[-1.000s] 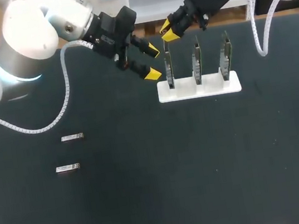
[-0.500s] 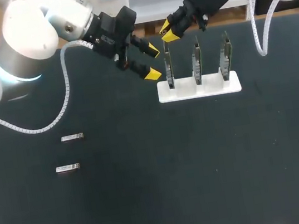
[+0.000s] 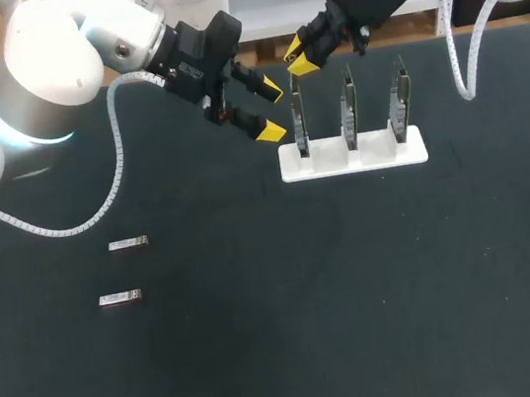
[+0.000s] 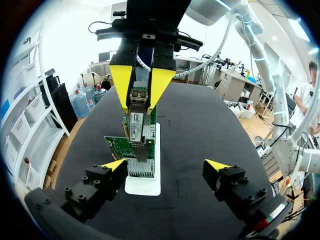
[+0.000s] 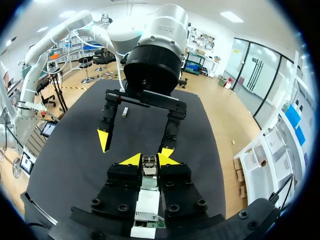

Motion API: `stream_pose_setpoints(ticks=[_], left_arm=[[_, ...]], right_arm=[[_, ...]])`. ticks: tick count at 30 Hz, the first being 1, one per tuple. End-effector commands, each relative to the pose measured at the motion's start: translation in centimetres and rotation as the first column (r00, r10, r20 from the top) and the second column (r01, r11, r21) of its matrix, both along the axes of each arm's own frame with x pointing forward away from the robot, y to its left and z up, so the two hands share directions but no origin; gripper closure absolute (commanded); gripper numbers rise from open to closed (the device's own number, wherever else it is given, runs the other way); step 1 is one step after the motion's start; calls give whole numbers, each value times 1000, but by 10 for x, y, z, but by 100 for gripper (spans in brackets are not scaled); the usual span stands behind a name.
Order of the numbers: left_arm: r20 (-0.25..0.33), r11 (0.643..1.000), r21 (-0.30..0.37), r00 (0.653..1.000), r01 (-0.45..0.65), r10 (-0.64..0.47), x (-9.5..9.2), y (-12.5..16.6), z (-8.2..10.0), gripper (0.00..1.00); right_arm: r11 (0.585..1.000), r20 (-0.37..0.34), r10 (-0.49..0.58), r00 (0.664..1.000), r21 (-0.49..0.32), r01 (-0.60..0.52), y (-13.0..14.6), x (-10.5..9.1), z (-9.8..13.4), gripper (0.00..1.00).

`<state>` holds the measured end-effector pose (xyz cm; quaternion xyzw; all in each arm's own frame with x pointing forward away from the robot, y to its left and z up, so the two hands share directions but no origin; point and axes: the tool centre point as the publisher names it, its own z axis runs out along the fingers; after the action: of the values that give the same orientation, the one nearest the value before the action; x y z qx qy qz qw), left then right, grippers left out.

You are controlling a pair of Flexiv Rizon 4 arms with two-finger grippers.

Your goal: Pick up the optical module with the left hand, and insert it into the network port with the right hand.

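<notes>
Nothing we can really read here, tbh. The white label [image 4: 136, 125] on the optical module [image 4: 139, 97] has print too tiny for us.

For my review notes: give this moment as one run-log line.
left end effector: open, empty, beside rack | right end effector: shut on optical module at leftmost card's top | two modules on table

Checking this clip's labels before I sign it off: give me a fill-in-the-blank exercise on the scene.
1. The right gripper is ____ on a module.
2. The left gripper is ____, holding nothing.
3. The white stand holds ____ cards.
4. ____ loose modules lie on the table.
Missing words: shut; open; three; two.
</notes>
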<state>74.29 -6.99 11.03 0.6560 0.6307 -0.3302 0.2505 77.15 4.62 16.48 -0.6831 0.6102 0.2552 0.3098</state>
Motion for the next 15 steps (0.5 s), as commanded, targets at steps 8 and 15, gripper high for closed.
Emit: stream_pose_setpoints(ticks=[8, 15], left_arm=[[-2, 1000, 3, 1000, 1, -1, 1, 0, 0, 0], [-2, 1000, 3, 1000, 1, -1, 1, 0, 0, 0]], right_arm=[[1000, 1, -8, 1000, -8, 8, 1, -3, -8, 100], [1000, 30, -11, 999, -3, 11, 2, -4, 2, 100]])
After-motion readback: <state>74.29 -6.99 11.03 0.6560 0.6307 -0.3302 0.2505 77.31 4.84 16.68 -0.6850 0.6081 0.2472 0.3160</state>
